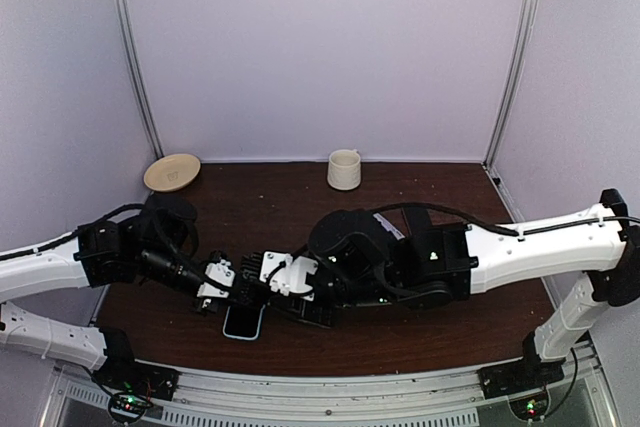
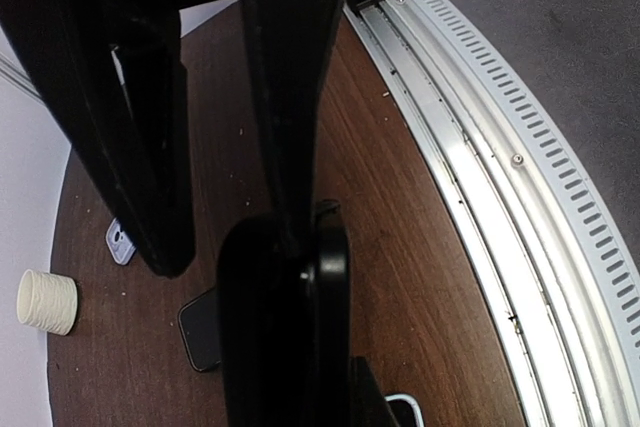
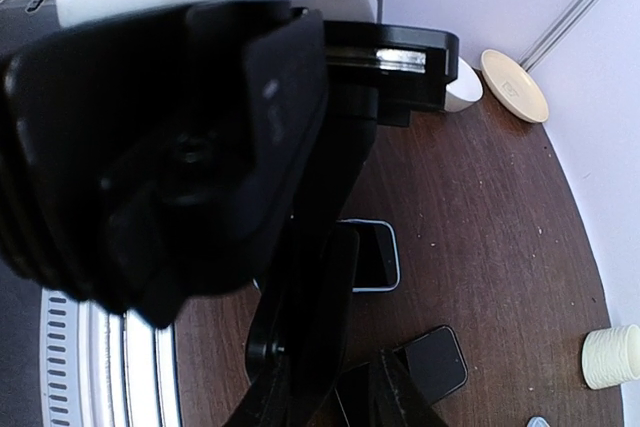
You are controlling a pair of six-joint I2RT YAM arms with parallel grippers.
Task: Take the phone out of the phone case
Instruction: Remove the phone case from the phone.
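Table [image 1: 440,332]: bears everything, with the arm bases along its near edge.
Dish [image 1: 172,172]: back left corner of the table, close to the walls.
Cup [image 1: 344,169]: back edge, about centre, right of the dish and well apart from it.
Phone in its case [image 1: 243,323]: held up off the table in the left gripper.
Second phone [image 3: 435,362]: flat on the table, right of a light-rimmed one and slightly behind it, not touching it.
Left gripper [image 1: 212,292]: holding the cased phone.
Right gripper [image 1: 285,282]: by the cased phone, close beside the left gripper.
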